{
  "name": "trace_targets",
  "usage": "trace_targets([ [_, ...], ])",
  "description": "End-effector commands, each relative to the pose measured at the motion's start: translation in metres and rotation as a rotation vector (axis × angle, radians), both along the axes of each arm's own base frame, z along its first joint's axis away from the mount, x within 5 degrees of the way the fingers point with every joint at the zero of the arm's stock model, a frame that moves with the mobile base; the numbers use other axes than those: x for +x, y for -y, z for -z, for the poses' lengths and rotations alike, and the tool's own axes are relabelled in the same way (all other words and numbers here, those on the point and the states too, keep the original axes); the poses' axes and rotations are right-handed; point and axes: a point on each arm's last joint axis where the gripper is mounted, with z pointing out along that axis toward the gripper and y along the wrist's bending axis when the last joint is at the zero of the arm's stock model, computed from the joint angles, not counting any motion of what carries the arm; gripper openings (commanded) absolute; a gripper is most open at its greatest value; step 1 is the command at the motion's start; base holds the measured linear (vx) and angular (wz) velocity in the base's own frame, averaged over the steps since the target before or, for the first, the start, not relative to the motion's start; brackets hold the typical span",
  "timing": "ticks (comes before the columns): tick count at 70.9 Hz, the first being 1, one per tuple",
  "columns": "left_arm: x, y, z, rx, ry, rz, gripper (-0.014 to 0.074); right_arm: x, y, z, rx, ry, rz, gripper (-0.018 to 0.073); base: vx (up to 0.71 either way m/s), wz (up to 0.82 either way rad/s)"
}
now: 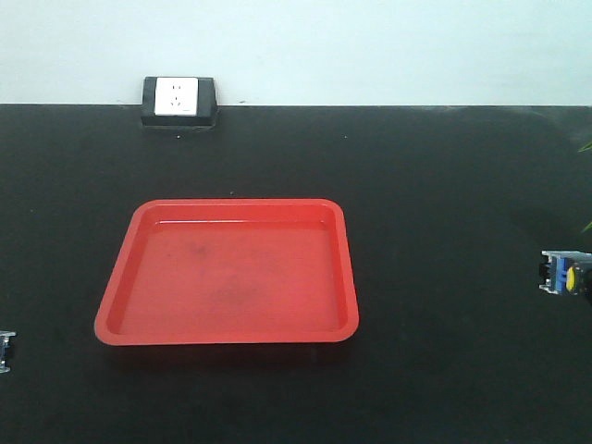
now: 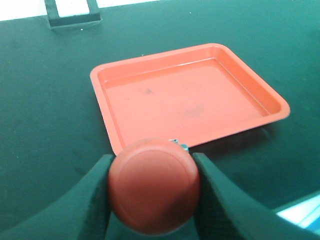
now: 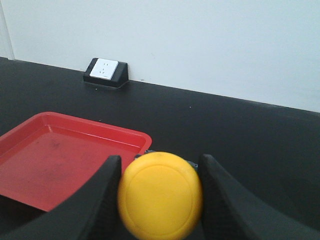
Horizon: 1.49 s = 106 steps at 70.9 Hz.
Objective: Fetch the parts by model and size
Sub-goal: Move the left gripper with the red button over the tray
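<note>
A red-capped push-button switch fills the bottom of the left wrist view, and my left gripper is shut on it, one dark finger on each side. It hangs just short of the near edge of the red tray. My right gripper is shut on the yellow-capped switch, to the right of the tray. In the front view the yellow switch, with its blue-trimmed base, shows at the right edge. A grey sliver of a part shows at the left edge. The tray holds nothing.
A black-framed white wall socket sits at the table's back edge against the white wall. The tabletop is black. Green leaf tips poke in at the far right.
</note>
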Motion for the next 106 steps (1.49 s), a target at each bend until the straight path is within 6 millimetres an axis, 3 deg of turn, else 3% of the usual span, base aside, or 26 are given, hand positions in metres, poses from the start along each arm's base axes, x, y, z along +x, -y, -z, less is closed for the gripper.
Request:
trace_targets([
  [1,0.0039,0.0014,-0.0137,-0.034,0.079,-0.002,-0.0007,0.0004,-0.0012,-0.0153,0.008,0.101,-0.014,-0.0002,0.08,0.02],
  [106,0.0047,0.0015,-0.0159,-0.042,0.103,-0.003,-0.0007,0.0033,-0.0024,-0.0144,0.002,0.089,-0.015,-0.0002,0.01,0.00],
])
